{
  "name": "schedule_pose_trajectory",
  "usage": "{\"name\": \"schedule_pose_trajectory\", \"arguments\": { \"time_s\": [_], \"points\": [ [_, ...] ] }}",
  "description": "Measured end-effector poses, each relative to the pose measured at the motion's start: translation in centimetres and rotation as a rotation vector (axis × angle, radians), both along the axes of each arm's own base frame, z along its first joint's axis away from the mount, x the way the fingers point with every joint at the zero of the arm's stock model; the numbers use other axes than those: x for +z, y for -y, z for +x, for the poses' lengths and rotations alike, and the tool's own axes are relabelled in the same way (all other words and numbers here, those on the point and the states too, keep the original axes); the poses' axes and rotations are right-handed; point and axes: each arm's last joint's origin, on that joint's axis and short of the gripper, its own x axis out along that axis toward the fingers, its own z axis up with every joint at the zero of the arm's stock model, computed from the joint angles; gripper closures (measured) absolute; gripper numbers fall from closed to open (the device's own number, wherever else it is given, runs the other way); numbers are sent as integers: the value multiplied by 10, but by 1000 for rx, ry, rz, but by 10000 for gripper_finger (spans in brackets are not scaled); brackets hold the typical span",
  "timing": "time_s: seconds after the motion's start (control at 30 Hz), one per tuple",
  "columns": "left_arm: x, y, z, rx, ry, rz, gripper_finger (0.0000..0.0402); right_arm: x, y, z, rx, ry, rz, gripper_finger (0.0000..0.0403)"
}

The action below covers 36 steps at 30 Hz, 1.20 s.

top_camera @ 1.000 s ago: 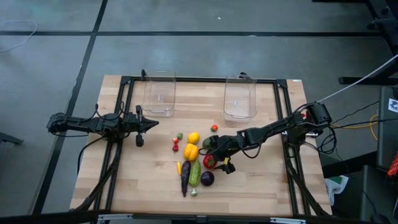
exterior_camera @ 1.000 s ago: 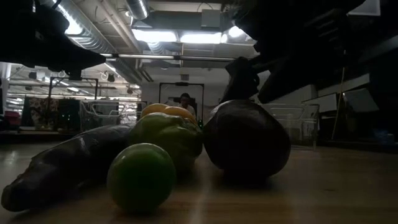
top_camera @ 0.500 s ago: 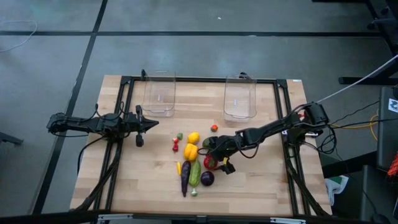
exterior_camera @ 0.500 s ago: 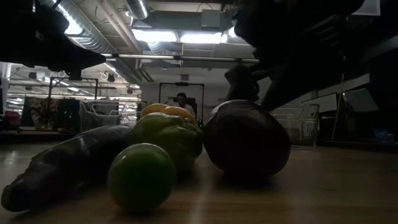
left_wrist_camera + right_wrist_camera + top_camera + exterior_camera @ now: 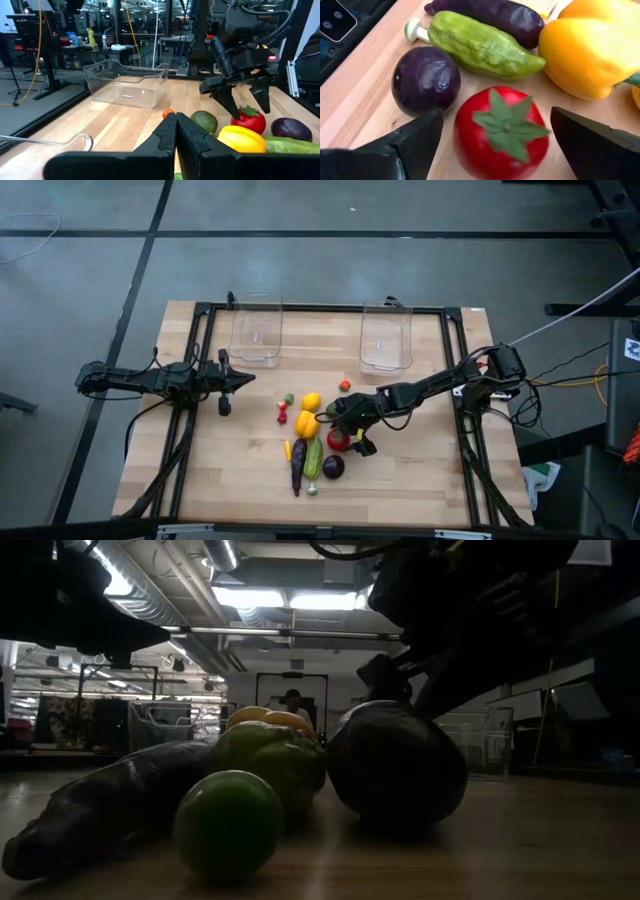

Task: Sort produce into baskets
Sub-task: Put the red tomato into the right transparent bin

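The red tomato (image 5: 502,132) lies on the table among the produce pile (image 5: 315,442). My right gripper (image 5: 495,142) is open just above it, one finger on each side and a gap on both sides; it also shows in the high view (image 5: 345,430) and the left wrist view (image 5: 242,97). Beside the tomato lie a purple round piece (image 5: 425,80), a green cucumber (image 5: 480,47), a purple eggplant (image 5: 490,17) and a yellow pepper (image 5: 587,47). My left gripper (image 5: 228,380) is shut and empty at the table's left. Two clear bins (image 5: 256,330) (image 5: 386,337) stand at the far edge.
A green avocado (image 5: 204,121) and a tiny orange piece (image 5: 168,113) lie on the far side of the tomato. A lemon (image 5: 311,401) and tiny red and green pieces (image 5: 284,408) lie left of the pile. Bare wood shows at the near left and near right.
My right gripper has stayed over the tomato, still open. The produce has stayed in place.
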Motion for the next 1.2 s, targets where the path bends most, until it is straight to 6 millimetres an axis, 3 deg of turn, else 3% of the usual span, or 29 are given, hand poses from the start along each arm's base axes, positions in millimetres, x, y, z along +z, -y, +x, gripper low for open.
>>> {"name": "schedule_pose_trajectory", "arguments": {
  "time_s": [0.73, 1.2],
  "points": [
    [0, 0, 0, 0, 0, 0, 400, -1, 4, -1, -5, -27, 25, 36],
    [-1, 0, 1, 0, -11, 1, 400, -21, 11, 7, 18, -91, 147, 36]
  ]
}}
